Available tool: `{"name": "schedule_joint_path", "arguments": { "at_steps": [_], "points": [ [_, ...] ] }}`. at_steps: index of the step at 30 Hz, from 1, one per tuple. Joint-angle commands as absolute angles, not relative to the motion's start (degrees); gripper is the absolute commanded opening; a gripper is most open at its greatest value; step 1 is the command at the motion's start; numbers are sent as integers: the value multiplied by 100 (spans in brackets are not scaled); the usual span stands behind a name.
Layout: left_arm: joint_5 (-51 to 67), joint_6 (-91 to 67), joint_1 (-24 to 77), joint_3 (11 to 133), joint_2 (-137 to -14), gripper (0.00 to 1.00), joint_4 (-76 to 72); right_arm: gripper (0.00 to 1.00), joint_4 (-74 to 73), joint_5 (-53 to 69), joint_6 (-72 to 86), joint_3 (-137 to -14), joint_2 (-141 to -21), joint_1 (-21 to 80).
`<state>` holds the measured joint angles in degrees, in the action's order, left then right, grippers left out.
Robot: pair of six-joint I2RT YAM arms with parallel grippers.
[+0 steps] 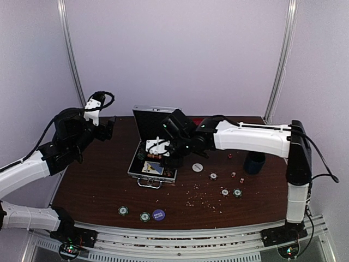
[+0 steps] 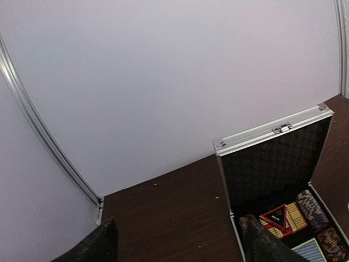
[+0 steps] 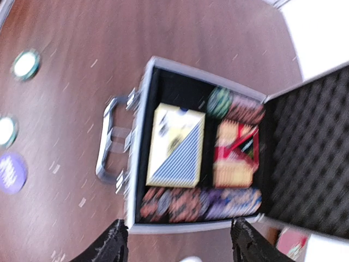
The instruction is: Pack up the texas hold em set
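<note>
The silver case [image 1: 149,122] stands open mid-table, its black foam lid [image 2: 278,164] upright. Inside lie a blue-striped card deck [image 3: 177,144], a red deck [image 3: 235,153] and a row of chips [image 3: 202,202]. My right gripper [image 3: 180,245] hovers over the case's side rim [image 3: 185,228], open, with nothing between its fingers. My left gripper [image 2: 182,248] is raised left of the case [image 2: 229,180], open and empty. Loose chips [image 1: 144,216] lie near the front edge, more chips [image 1: 224,192] right of the case. Small red dice [image 1: 233,174] lie among them.
A dark blue mug [image 1: 254,162] stands at the right, under my right arm. Pale specks of light are scattered on the table, right of the case's front. The case handle [image 3: 109,143] points toward the front edge. White walls close the back and sides.
</note>
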<state>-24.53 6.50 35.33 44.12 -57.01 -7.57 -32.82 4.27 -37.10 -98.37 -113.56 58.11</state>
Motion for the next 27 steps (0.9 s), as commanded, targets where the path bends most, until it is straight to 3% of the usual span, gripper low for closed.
{"name": "schedule_joint_path", "arguments": {
  "at_steps": [1, 7, 13, 18, 27],
  "points": [
    [-1520, 455, 3498, 4916, -6036, 78, -322, 63, -3740, 836, -3435, -8686, -10678, 5629],
    [-1329, 392, 3498, 4986, -6160, 77, -193, 57, -3934, 1181, -3134, -7910, -10432, 4952],
    [-1444, 447, 3498, 4964, -6209, 78, -189, 56, -4282, 1059, -2813, -8707, -11222, 4296],
    [-1316, 457, 3499, 5000, -6223, 80, -142, 66, -4680, 1003, -2733, -9669, -12034, 4125],
    [-1183, 446, 3498, 5009, -6173, 81, -141, 72, -5179, 906, -2379, -10717, -13032, 3993]
  ]
}}
